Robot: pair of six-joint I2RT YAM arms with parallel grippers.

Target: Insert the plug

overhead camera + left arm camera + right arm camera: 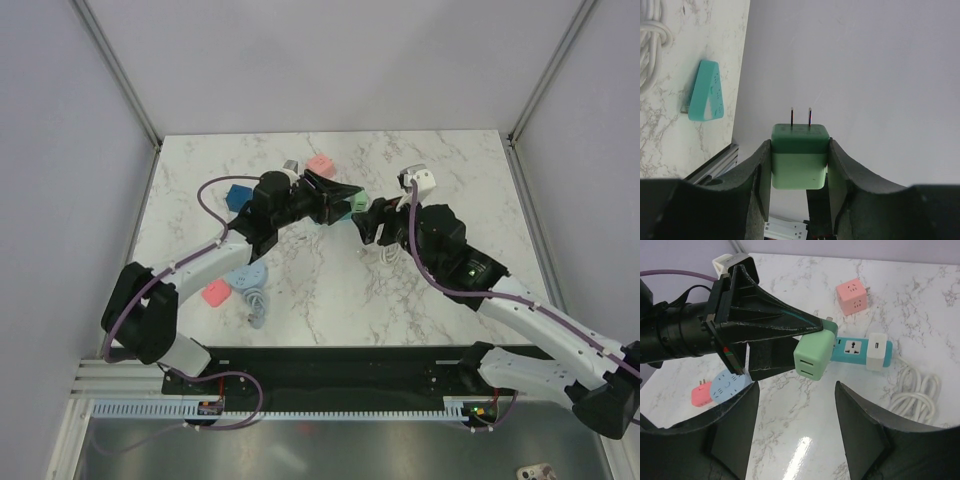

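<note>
The mint-green plug [813, 355] is hanging over the middle of the marble table [300, 300], its two prongs pointing sideways from the fingertips, toward the back of the table. The teal power strip [855, 351] is lying near it, with bare marble stretching toward the near edge. The left gripper [800, 149] is clamping the plug's sides, while the right gripper [795, 387] is facing it with jaws apart, touching nothing.

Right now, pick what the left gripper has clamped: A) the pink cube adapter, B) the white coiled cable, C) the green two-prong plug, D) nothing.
C: the left gripper clamps the green two-prong plug from both sides, with the prongs pointing sideways from the fingers.
</note>
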